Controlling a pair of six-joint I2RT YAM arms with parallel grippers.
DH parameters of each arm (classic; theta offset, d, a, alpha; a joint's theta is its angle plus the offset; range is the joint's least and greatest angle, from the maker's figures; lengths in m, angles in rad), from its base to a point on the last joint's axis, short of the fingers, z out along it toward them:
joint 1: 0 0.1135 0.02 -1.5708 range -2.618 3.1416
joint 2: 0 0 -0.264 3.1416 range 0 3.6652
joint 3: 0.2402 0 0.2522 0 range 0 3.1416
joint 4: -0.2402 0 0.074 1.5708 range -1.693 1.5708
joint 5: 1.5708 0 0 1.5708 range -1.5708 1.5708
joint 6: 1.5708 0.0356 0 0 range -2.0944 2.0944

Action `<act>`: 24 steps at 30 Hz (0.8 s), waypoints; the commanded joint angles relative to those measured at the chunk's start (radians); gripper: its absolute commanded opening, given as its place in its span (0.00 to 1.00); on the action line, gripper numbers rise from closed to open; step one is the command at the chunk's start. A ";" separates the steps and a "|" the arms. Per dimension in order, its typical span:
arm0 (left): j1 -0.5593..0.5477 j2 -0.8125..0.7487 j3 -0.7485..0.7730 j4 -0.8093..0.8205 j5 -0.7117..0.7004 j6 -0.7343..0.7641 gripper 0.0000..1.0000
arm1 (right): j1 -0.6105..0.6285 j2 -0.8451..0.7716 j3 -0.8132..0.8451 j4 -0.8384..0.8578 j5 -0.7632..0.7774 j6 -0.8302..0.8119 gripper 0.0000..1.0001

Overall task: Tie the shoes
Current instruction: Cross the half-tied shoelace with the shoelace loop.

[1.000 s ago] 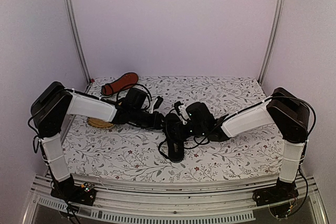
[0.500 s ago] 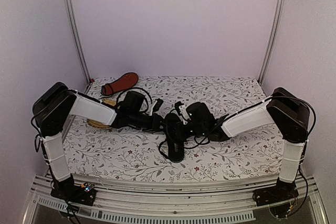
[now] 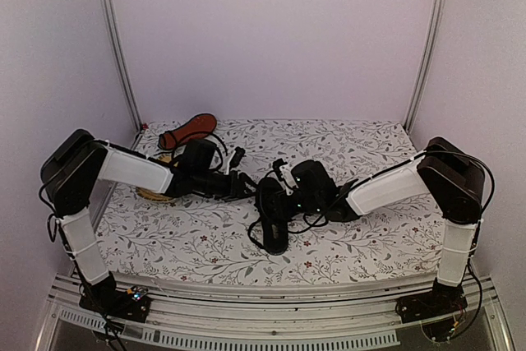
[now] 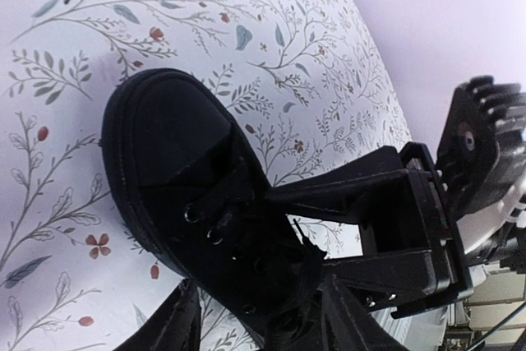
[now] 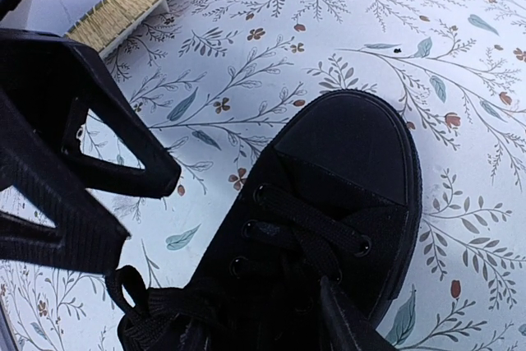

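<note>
Top view: upright shoe (image 3: pixel 274 223) stood frame centre on floral desk (image 3: pixel 370 236), between left hand (image 3: pixel 246 187) and right hand (image 3: pixel 283 195); overturned shoe (image 3: pixel 189 130) lay upper left. Left wrist view: left hand stood open astride the laces (image 4: pixel 215 211); right hand's fingers (image 4: pixel 353 189) parted, any grip could not be told. Right wrist view: yellow mat (image 5: pixel 123 6) showed upper left.

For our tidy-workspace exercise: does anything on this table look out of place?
Yes. One shoe lies tipped over at the far left corner, its reddish sole showing, well apart from its mate, which stands upright mid-table.
</note>
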 commanded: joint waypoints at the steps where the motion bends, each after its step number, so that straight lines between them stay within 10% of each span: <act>1: 0.026 0.013 0.018 -0.030 -0.030 -0.020 0.50 | -0.001 -0.022 -0.014 0.011 0.022 0.006 0.41; 24: 0.014 0.160 0.106 -0.046 0.133 -0.003 0.38 | -0.002 -0.020 -0.012 0.013 0.023 0.007 0.41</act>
